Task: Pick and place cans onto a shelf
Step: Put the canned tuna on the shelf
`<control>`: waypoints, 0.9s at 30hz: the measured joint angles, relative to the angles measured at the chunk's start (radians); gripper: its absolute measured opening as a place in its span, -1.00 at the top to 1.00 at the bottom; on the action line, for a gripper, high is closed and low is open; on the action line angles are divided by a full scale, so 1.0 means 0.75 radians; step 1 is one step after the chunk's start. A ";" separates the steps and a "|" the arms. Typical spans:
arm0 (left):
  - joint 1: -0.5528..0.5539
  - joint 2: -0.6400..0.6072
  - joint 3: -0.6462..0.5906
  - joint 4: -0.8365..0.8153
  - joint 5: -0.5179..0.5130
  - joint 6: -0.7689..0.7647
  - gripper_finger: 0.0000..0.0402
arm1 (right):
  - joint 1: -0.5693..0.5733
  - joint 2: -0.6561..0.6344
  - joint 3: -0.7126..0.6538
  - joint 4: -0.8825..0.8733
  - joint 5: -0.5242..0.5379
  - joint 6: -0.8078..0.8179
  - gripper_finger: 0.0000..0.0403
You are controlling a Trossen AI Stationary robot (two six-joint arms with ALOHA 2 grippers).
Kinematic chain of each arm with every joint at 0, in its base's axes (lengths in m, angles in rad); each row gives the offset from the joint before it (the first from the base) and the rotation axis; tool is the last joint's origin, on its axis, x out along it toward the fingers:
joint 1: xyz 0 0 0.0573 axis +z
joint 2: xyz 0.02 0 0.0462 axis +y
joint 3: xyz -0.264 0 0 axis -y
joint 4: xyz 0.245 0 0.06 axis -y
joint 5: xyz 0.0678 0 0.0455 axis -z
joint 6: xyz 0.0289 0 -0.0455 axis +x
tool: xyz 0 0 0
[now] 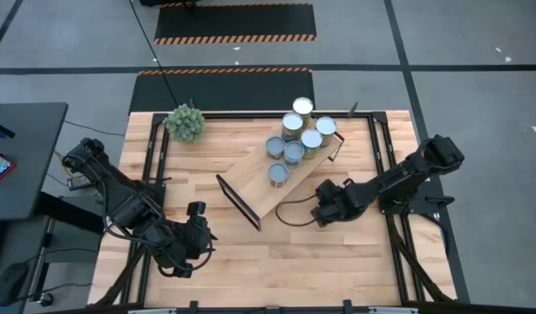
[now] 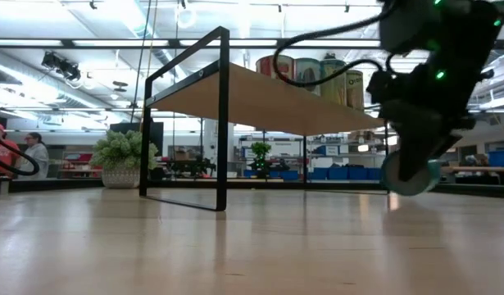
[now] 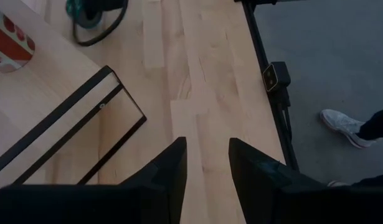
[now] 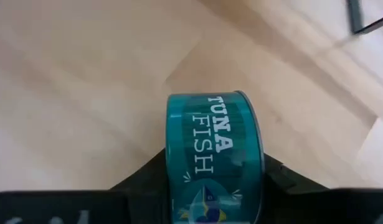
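right claw clamps tuna can; can base hidden

From where I stand, the near half of the shelf lies bare, an open landing strip. Its far end is crowded by 7 cans, packed close together. The right end effector, clamped on a teal tuna tin, sits just beside the shelf's long edge. The black end frame blocks the near end. Bare bench stretches in front.
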 joint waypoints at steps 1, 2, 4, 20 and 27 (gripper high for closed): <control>-0.001 0.000 0.000 -0.001 0.000 -0.001 0.37 | 0.019 -0.014 0.000 -0.003 -0.017 0.008 0.31; -0.001 0.000 0.000 -0.001 0.000 -0.003 0.37 | 0.038 -0.029 0.003 -0.004 -0.040 0.022 0.31; -0.001 0.000 0.000 0.000 0.001 -0.017 0.37 | 0.086 -0.059 0.028 -0.003 -0.089 0.044 0.31; 0.142 0.009 0.000 0.279 -0.181 -0.079 0.07 | 0.386 -0.111 0.657 0.412 0.309 -0.677 0.28; 0.293 0.009 0.000 0.571 0.052 0.088 -0.39 | 0.395 -0.110 0.663 0.919 0.315 -1.402 0.27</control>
